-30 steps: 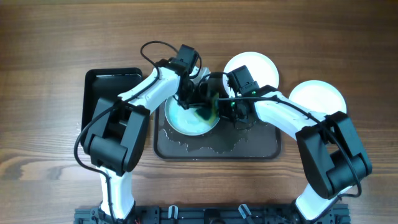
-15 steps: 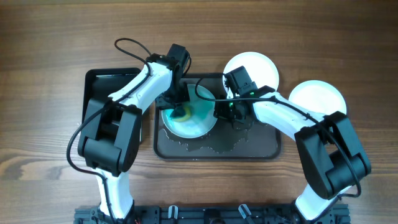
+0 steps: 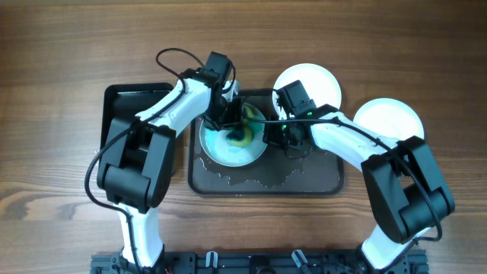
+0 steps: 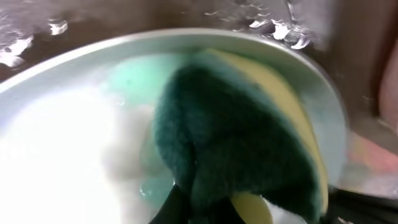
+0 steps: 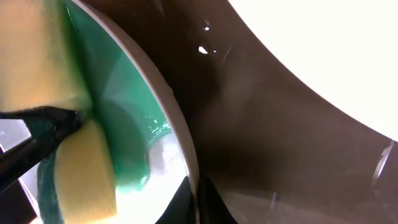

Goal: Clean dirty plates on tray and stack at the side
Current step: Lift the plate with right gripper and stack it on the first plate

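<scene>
The sponge (image 4: 236, 143) is showing dark green over yellow. The plate (image 3: 219, 154) is gleaming white under teal suds (image 4: 134, 81) on the dark-brown tray (image 3: 312, 175); at nine o'clock, a black tray (image 3: 118, 114) is lying.

Left end effector (image 3: 236, 129), right end effector (image 3: 272, 135), both clamped.

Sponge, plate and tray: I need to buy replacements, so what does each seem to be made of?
Sponge: soft yellow foam with a fuzzy dark green scouring layer, folded and wet. Plate: glossy white with a thin rim, ceramic or melamine, can't tell which; pale green suds cover it. Tray: dark brown, smooth, probably plastic; water glints on it.
</scene>
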You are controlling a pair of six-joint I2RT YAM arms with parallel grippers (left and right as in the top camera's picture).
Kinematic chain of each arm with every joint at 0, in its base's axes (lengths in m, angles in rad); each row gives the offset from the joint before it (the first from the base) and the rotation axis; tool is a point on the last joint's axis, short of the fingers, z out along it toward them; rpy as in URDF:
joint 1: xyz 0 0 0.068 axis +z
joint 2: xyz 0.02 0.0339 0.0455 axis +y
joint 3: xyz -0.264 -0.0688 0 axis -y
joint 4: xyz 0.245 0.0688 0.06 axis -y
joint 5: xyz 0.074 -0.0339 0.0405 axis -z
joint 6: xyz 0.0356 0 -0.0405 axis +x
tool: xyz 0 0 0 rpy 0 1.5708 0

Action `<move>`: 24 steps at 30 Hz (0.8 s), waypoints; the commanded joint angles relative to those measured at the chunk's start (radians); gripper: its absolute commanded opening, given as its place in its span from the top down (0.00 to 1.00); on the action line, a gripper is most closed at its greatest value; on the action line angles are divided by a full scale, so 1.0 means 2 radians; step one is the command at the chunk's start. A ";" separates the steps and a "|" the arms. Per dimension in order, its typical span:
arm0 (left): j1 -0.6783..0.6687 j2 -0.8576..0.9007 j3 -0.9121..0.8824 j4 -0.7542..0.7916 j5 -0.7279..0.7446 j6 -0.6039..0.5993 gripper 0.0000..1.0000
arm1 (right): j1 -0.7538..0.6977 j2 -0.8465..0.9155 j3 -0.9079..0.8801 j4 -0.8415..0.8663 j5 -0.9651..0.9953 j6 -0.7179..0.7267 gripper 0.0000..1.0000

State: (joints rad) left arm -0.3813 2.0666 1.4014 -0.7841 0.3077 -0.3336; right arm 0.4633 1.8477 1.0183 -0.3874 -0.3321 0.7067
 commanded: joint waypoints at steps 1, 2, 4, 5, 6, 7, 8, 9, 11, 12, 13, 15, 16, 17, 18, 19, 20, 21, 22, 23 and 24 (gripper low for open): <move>0.007 -0.004 0.024 -0.055 -0.204 -0.054 0.96 | -0.003 0.007 0.006 -0.003 0.012 -0.002 0.96; 0.007 -0.008 0.037 -0.074 -0.226 -0.061 0.96 | -0.003 0.007 0.006 -0.002 0.012 -0.002 0.96; 0.007 -0.013 0.068 -0.110 -0.242 -0.062 0.96 | -0.003 0.007 0.006 -0.002 0.012 -0.002 0.96; 0.007 -0.013 0.078 -0.121 -0.241 -0.062 0.96 | -0.003 0.007 0.006 -0.003 0.012 -0.002 0.95; 0.007 -0.013 0.093 -0.137 -0.238 -0.062 0.96 | -0.003 0.006 0.006 -0.004 0.012 -0.002 0.96; 0.007 -0.013 0.106 -0.152 -0.236 -0.062 0.96 | -0.003 0.005 0.006 -0.006 0.012 -0.002 0.96; 0.009 -0.014 0.120 -0.168 -0.229 -0.062 0.96 | -0.003 -0.001 0.006 -0.010 0.012 -0.003 0.96; 0.011 -0.014 0.137 -0.185 -0.216 -0.061 0.96 | -0.003 -0.012 0.006 -0.013 0.018 -0.009 0.96; 0.022 -0.014 0.167 -0.213 -0.179 -0.058 0.96 | 0.001 -0.041 0.006 -0.030 0.059 -0.014 0.96; 0.029 -0.014 0.179 -0.222 -0.157 -0.057 0.96 | 0.006 -0.060 0.006 -0.043 0.086 -0.021 0.96; 0.036 -0.014 0.185 -0.222 -0.129 -0.045 0.96 | 0.011 -0.077 0.006 -0.052 0.106 -0.036 0.96; 0.051 -0.014 0.187 -0.212 -0.077 -0.031 0.96 | 0.030 -0.112 0.006 -0.070 0.159 -0.067 0.96; 0.055 -0.013 0.187 -0.208 -0.074 -0.031 0.96 | 0.041 -0.126 0.006 -0.079 0.185 -0.078 0.96; 0.055 -0.013 0.187 -0.205 -0.074 -0.031 0.96 | 0.053 -0.140 0.006 -0.091 0.219 -0.081 0.96; 0.055 -0.013 0.187 -0.202 -0.074 -0.031 0.96 | 0.065 -0.151 0.006 -0.103 0.252 -0.081 0.96; 0.055 -0.013 0.187 -0.200 -0.074 -0.031 0.96 | 0.075 -0.160 0.006 -0.113 0.280 -0.081 0.96; 0.054 -0.013 0.187 -0.197 -0.074 -0.031 0.96 | 0.092 -0.175 0.006 -0.129 0.326 -0.083 0.96; 0.054 -0.013 0.187 -0.193 -0.074 -0.031 0.96 | 0.108 -0.185 0.006 -0.142 0.367 -0.083 0.96; 0.054 -0.013 0.187 -0.191 -0.074 -0.031 0.96 | 0.121 -0.194 0.006 -0.153 0.403 -0.083 0.96; 0.054 -0.013 0.187 -0.190 -0.074 -0.031 0.96 | 0.136 -0.204 0.006 -0.165 0.444 -0.082 0.96; 0.054 -0.013 0.187 -0.190 -0.074 -0.031 0.96 | 0.150 -0.214 0.006 -0.176 0.484 -0.082 0.96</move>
State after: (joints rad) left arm -0.2729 2.0579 1.7573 -1.1694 0.1341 -0.4129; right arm 0.7086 1.4815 1.0183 -0.7113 0.3481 0.5545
